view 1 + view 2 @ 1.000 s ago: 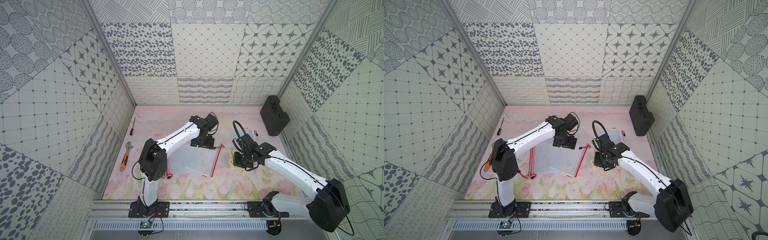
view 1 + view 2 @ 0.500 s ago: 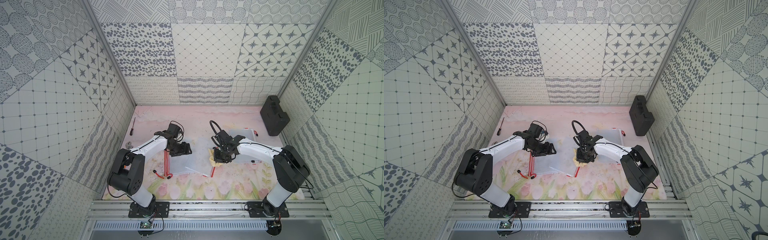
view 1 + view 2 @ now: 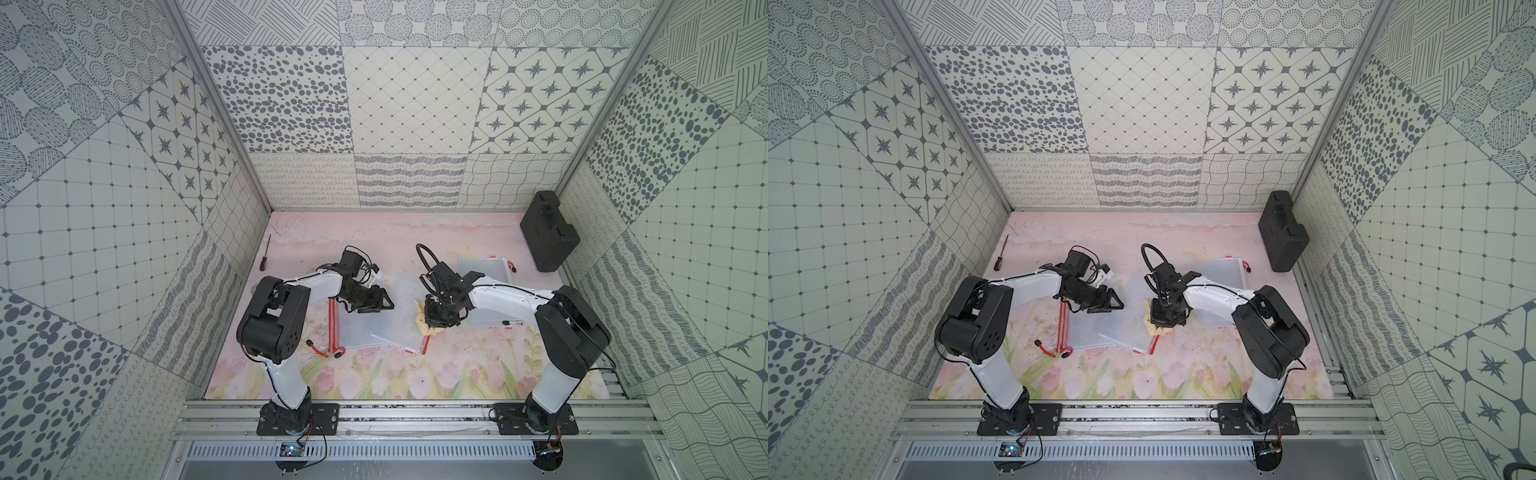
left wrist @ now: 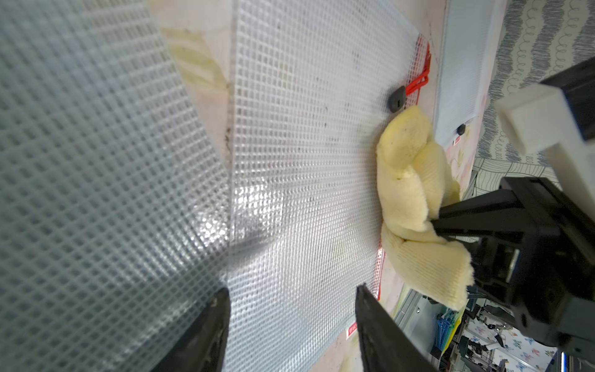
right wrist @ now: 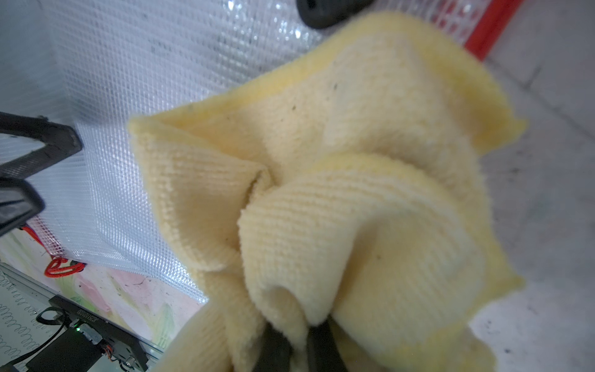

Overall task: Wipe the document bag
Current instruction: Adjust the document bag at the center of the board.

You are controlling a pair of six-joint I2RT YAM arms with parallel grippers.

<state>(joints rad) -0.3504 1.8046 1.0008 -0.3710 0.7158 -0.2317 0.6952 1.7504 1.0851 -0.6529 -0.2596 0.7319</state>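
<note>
Clamping cloth tight, R gripper presses it on bag; L gripper fingers apart, empty, bag beneath them.

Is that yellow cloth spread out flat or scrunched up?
Scrunched up. The yellow cloth bunches in deep folds, pinched by the shut right gripper, at the red-trimmed edge of the document bag.

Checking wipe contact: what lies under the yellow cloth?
The clear mesh document bag, near its red zipper edge and black pull. The bag surface directly beneath the yellow cloth is covered, so unseen.
</note>
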